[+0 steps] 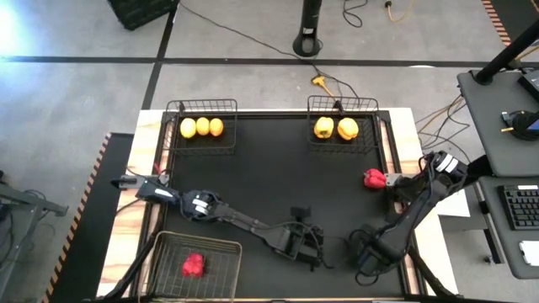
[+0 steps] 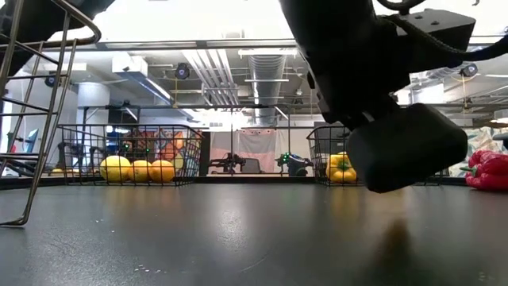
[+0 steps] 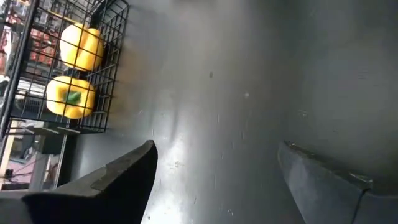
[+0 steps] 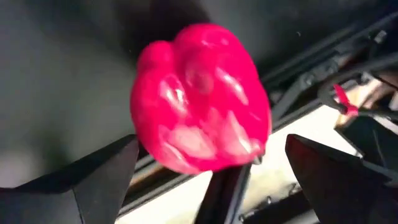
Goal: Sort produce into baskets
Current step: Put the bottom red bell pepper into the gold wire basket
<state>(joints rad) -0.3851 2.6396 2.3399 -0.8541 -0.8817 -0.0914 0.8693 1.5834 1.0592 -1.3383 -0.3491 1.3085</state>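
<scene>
A red bell pepper (image 1: 374, 178) lies on the black table top near its right edge; it also shows in the low view (image 2: 488, 171). My right gripper (image 1: 387, 180) is open right at it, and in its wrist view (image 4: 205, 177) its fingers stand on either side of the pepper (image 4: 199, 99) without touching it. My left gripper (image 1: 308, 242) hovers open and empty over the near middle of the table, as its wrist view (image 3: 214, 180) shows. A second red pepper (image 1: 193, 266) lies in the near-left basket (image 1: 173, 244). A third red pepper is out of view.
The far-left basket (image 1: 200, 107) holds three yellow-orange citrus fruits (image 1: 202, 127). The far-right basket (image 1: 341, 103) holds two yellow peppers (image 1: 335, 128). The middle of the table (image 1: 278, 177) is bare. Cables lie along the right edge beyond the pepper (image 4: 348, 99).
</scene>
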